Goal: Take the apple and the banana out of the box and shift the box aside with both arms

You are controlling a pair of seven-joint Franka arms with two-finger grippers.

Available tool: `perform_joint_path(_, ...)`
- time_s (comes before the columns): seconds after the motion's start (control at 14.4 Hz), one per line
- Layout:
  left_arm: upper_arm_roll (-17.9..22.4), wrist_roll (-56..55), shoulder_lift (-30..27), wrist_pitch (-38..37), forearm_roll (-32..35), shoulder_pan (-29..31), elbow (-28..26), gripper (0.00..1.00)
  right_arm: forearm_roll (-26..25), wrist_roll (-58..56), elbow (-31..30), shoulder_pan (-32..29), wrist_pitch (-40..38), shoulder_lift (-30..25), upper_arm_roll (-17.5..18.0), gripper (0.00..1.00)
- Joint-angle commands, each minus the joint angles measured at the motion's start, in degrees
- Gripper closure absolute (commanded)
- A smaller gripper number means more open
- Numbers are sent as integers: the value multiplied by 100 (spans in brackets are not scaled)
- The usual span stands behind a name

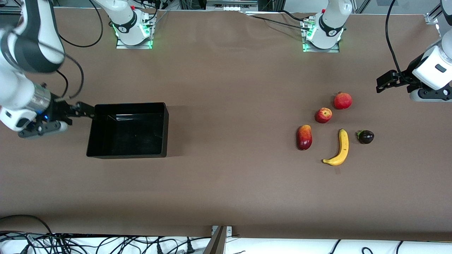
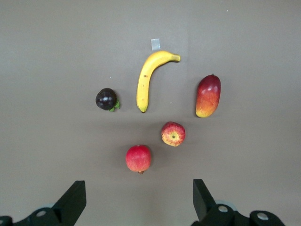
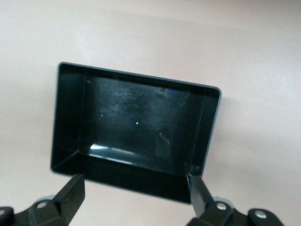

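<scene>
The right gripper is high above the table by one of the box's long walls, at the right arm's end of the table, fingers spread wide and gripping nothing. In the right wrist view one fingertip shows near the right corner of that wall and the other over its edge well in from the left corner, and whether either touches it cannot be told. The box's long axis runs across in front of these fingers toward the left arm's end of the table. The box is empty.

The left gripper hangs released over bare table at the left arm's end, holding nothing. Its wrist view looks straight down on the fruit, which lies ahead of the fingertips: the pomegranate closest to them, then the apple, then the banana with its long axis pointing away from the fingers, flanked by the mango and a small dark purple fruit.

The right arm is by far the nearer to the box; the left is well apart from it.

Count: one box, one apple, one banana, one mango, one pomegranate, one dark fruit, two grippers. With both fruits out on the table and the box set aside, the task looks finished.
</scene>
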Motion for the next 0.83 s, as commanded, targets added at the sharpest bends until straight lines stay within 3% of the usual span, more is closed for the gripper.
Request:
perform_joint_path(0.0,45,23,-63,-158,-148,-19,48,0,-389,61,452,115,-526,-109,-24,0)
perform_joint_path(0.35,53,23,-63,-158,-148,-19,48,0,-435,377,630,291,-1362,-232,-15,0)
perform_joint_path(0.76,53,23,-63,-158,-139,-19,48,0,-373,430,849,335,-1425,-188,-33,0)
